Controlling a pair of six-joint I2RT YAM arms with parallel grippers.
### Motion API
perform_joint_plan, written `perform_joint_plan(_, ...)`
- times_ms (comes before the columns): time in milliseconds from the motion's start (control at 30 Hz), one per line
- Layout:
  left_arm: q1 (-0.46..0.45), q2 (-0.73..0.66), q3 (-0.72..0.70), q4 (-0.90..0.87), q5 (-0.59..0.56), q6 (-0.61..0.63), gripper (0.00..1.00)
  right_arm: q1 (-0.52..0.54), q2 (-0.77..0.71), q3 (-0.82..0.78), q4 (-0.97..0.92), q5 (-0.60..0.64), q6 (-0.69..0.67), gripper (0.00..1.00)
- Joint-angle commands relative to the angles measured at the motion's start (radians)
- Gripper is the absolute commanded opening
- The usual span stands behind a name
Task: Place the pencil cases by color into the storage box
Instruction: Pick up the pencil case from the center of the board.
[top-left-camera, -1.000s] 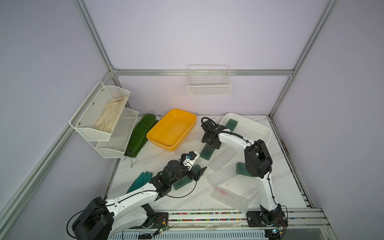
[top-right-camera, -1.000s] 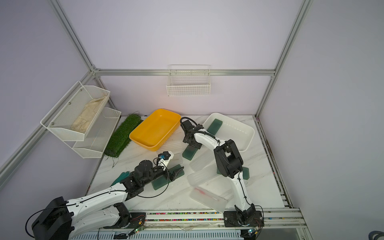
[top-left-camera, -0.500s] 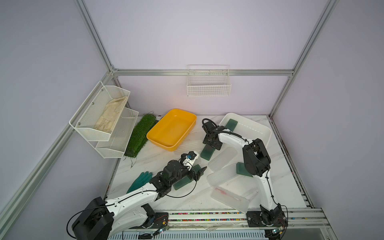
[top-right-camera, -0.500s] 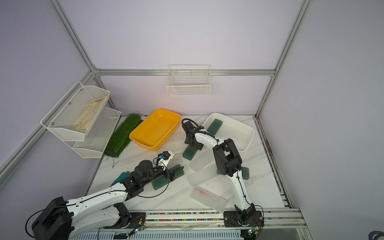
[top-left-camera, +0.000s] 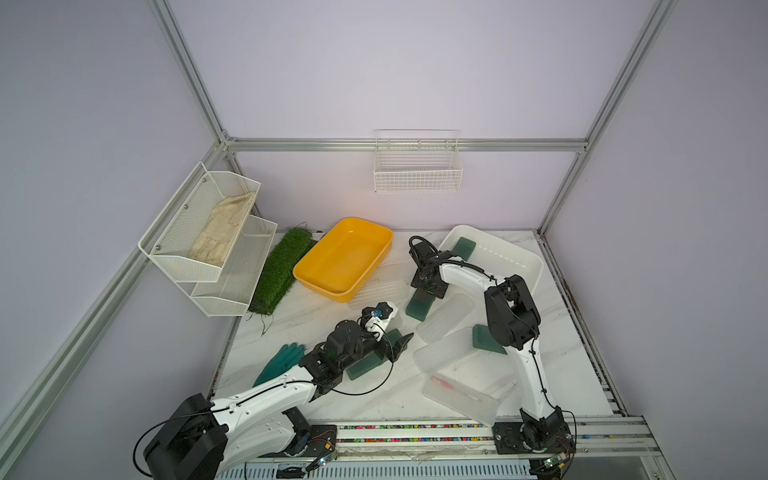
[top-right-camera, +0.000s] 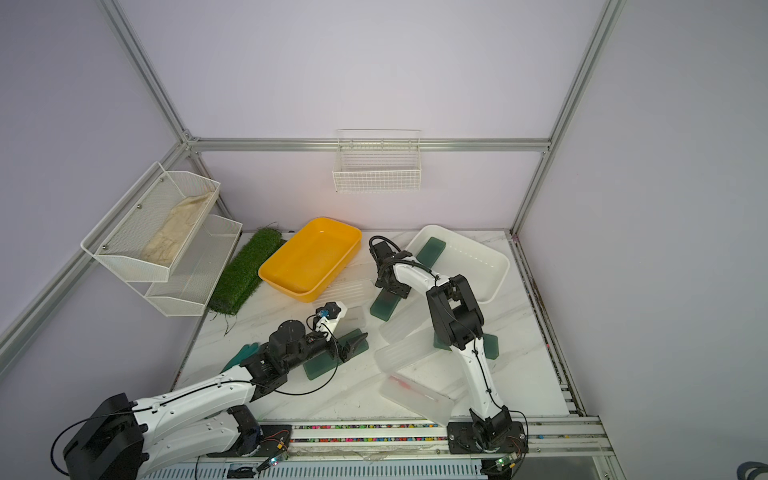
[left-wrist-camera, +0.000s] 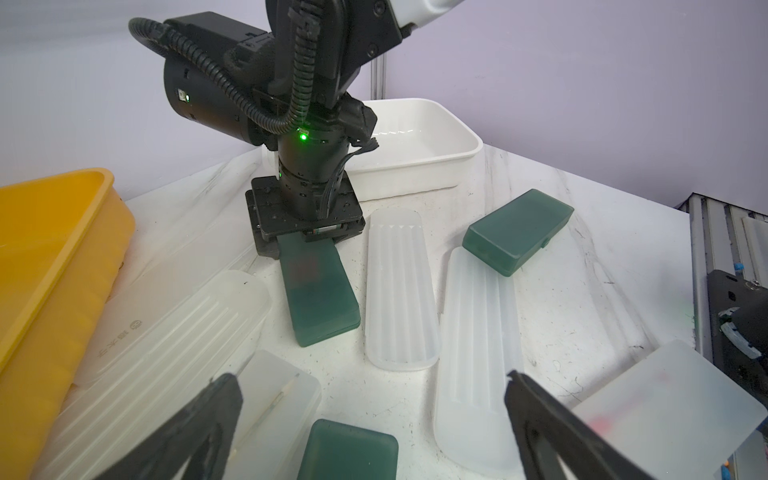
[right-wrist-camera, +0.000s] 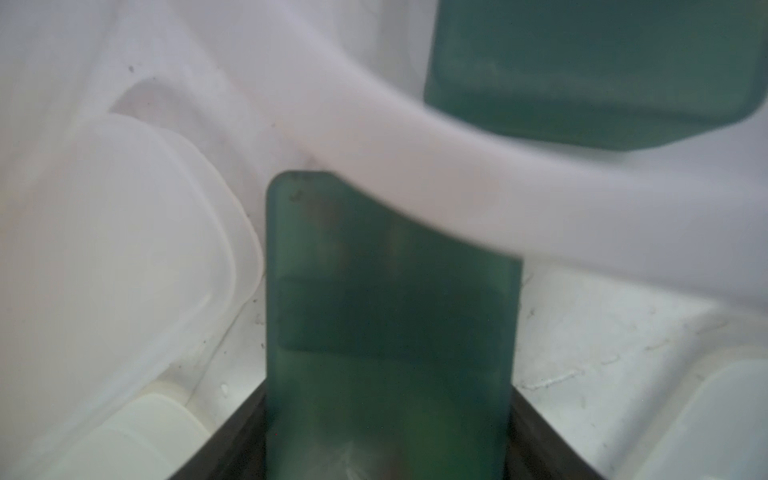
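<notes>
Progress, both top views: first green case (top-left-camera: 463, 247) lies in the white box (top-left-camera: 507, 257); the yellow box (top-left-camera: 320, 291) is empty. Three green cases and all the clear cases (top-left-camera: 446, 311) are out on the table (top-left-camera: 291, 332), so I judge the sort barely begun. My right gripper (top-left-camera: 426, 293) sits on the end of the second green case (top-left-camera: 419, 309); my left gripper (top-left-camera: 403, 341) hangs over the third green case (top-left-camera: 365, 366); the fourth green case (top-left-camera: 481, 338) lies by my right arm. Left wrist view: left gripper (left-wrist-camera: 370, 378) spread fully, holding nothing, third green case (left-wrist-camera: 349, 451) below it; fourth green case (left-wrist-camera: 517, 230) rests partly on a clear one. Right wrist view: jaws pressed against both long edges of the second green case (right-wrist-camera: 386, 311), whose far end reaches under the white box (right-wrist-camera: 457, 178) rim. Against the earlier top views: the second green case has shifted slightly to the right and both arms have hardly moved; only my right jaws have drawn in onto the case.
</notes>
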Motion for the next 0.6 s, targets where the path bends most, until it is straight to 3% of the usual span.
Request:
perform_joint_plan(0, -0.005, -0.016, 0.001, 0.011, -0.014, -0.006, 1.00, -0.007, 0.039, 0.015, 0.007, -0.011, -0.012, 0.67)
perform_joint_plan(267, -0.005, -0.005, 0.030, -0.028, -0.050, -0.041, 1.00, 0.005, -0.035, -0.005, 0.085, -0.006, -0.031, 0.57)
perform_joint_plan(567, -0.005, -0.019, 0.044, -0.055, -0.077, -0.063, 1.00, 0.049, -0.096, 0.030, 0.097, 0.012, -0.066, 0.56)
